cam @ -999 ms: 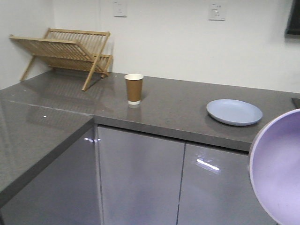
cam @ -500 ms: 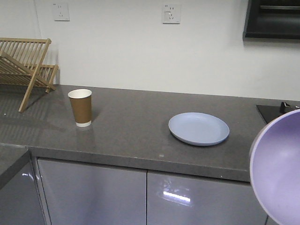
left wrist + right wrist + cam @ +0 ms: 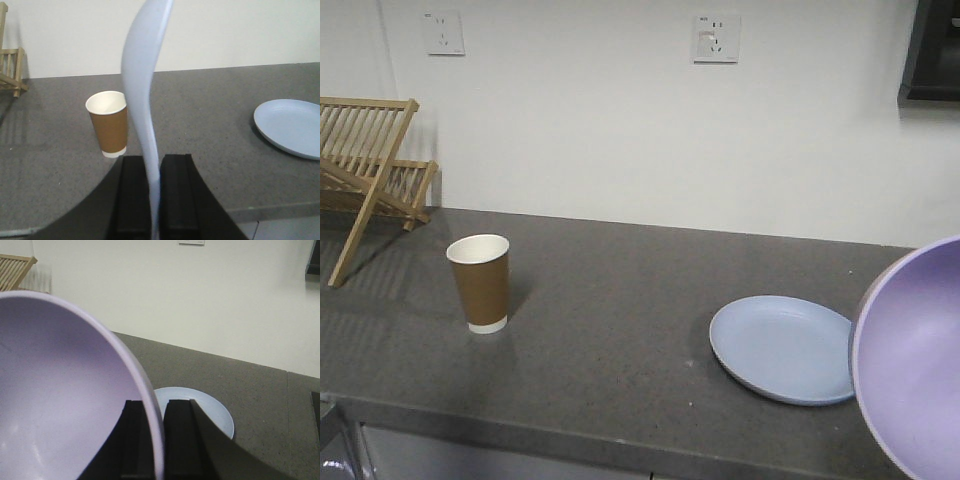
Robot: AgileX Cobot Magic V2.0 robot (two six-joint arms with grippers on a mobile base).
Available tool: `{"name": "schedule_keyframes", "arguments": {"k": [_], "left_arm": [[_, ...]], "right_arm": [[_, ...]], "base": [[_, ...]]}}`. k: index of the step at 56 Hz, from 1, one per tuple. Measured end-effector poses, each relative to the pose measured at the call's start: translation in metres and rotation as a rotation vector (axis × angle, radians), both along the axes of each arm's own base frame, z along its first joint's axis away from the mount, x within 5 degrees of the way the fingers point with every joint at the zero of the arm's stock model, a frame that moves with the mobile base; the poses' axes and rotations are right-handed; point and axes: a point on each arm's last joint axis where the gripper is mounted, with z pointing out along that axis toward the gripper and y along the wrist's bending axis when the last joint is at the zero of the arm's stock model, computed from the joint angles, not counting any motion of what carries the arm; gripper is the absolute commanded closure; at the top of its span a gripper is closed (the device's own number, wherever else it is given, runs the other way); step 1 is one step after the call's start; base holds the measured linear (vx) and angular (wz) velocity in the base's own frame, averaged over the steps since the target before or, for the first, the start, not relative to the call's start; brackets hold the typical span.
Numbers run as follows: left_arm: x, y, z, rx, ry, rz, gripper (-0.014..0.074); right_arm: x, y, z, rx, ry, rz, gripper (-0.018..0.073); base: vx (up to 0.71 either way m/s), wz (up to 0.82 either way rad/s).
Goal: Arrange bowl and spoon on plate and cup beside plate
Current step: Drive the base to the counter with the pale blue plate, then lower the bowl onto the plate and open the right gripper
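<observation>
Countertop (image 3: 610,290), dark grey, recorded in the front-facing view. The plate (image 3: 782,348) is laid flat on it, toward the near edge. The cup (image 3: 480,282) is stood upright well left of the plate, apart from it. The bowl (image 3: 912,370) is held in the air at the right of the plate and nearer the camera, tilted so that its lavender inside is shown. Its rim overlaps the plate's right edge in the picture (whether the two touch cannot be told). A wooden dish rack (image 3: 365,165) is set far left of the plate, against the wall.

Left wrist view. The spoon (image 3: 142,100) is pinched by its handle between the two black fingers of the left gripper (image 3: 154,167) and is held upright, scoop uppermost. It is carried well left of the plate, in front of the cup.

Right wrist view. The bowl's wall is clamped between the fingers of the right gripper (image 3: 155,407), one finger inside the rim and one outside. Part of the plate is seen on the countertop beyond the fingers and the rim.
</observation>
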Motion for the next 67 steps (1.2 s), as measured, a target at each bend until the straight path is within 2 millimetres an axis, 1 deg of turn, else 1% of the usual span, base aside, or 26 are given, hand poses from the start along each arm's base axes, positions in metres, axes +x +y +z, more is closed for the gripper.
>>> {"name": "schedule_keyframes", "arguments": {"k": [36, 67], "left_arm": [[0.0003, -0.0001, -0.0002, 0.0, 0.001, 0.0, 0.0599], [0.0009, -0.0002, -0.0004, 0.0, 0.002, 0.0, 0.0599]], "right_arm": [[0.0, 0.0, 0.0, 0.0, 0.0, 0.0, 0.0568], [0.0, 0.0, 0.0, 0.0, 0.0, 0.0, 0.0568]], "base": [[0.34, -0.22], [0.11, -0.02]]}}
